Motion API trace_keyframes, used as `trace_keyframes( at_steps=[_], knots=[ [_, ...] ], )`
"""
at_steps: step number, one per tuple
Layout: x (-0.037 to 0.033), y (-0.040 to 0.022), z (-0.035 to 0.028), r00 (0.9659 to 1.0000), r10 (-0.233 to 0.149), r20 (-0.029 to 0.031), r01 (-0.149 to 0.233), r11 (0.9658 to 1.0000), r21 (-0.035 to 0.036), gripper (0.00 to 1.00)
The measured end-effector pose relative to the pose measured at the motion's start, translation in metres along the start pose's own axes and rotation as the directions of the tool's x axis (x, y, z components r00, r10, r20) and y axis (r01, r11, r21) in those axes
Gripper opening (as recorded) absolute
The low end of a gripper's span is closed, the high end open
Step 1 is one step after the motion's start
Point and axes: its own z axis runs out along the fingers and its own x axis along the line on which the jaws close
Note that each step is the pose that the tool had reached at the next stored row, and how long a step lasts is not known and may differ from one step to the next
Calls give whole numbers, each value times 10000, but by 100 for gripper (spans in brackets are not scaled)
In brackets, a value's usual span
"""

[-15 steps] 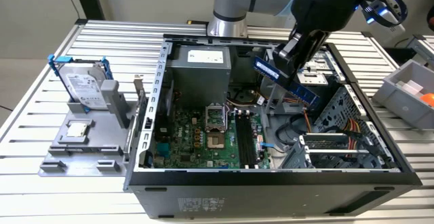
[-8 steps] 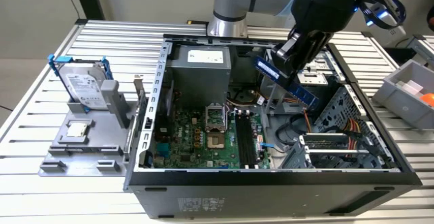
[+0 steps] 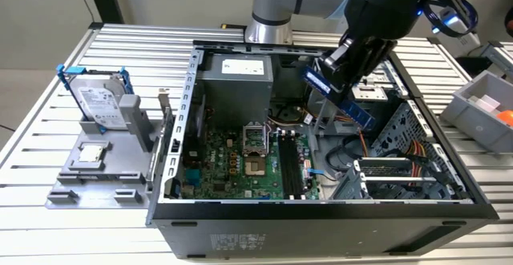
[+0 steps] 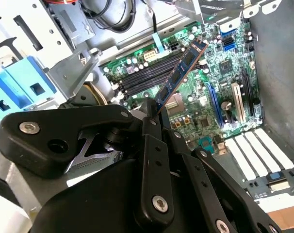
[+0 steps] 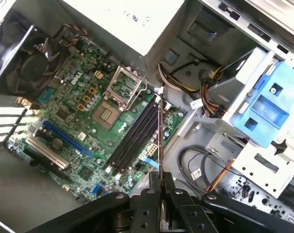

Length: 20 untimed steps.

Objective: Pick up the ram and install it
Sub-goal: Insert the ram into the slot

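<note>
My gripper (image 3: 343,67) is shut on the ram (image 3: 340,97), a long thin blue circuit-board stick with dark chips. It hangs tilted above the open computer case (image 3: 321,211), over the case's side toward the exterior view's right. In the second wrist view the ram (image 4: 181,73) sticks out from the black fingers (image 4: 149,121) above the green motherboard (image 4: 210,97). In the first wrist view the ram (image 5: 160,141) appears edge-on, held apart from and above the black memory slots (image 5: 135,141). The same slots (image 3: 290,169) lie beside the processor socket (image 3: 254,142).
A silver hard drive in a blue-handled frame (image 3: 100,100) and a small grey processor chip (image 3: 91,152) sit on a grey fixture at the exterior view's left. A grey bin (image 3: 485,106) stands at the right. Inside the case are the power supply (image 3: 240,79), a drive cage (image 3: 409,151) and cables.
</note>
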Motion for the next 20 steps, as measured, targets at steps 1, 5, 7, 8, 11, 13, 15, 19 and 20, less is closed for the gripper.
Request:
trace_keyframes(
  at_steps=[1,5,7,8,11,13,15,19,20],
  knots=[
    [1,-1,0,10000,88,4,-88,10000,-2,0],
    [4,-7,1,9989,462,20,-462,9989,-11,0],
    [6,-9,2,9979,653,28,-653,9979,-15,0],
    [7,-11,2,9972,752,32,-752,9972,-18,0],
    [9,-14,3,9946,1033,44,-1033,9946,-25,0],
    [11,-17,3,9925,1221,52,-1221,9925,-30,0],
    [12,-20,4,9900,1410,60,-1410,9900,-34,0],
    [16,-25,5,9839,1786,75,-1786,9839,-46,0],
    [17,-27,5,9821,1884,79,-1884,9821,-49,0]
  ],
)
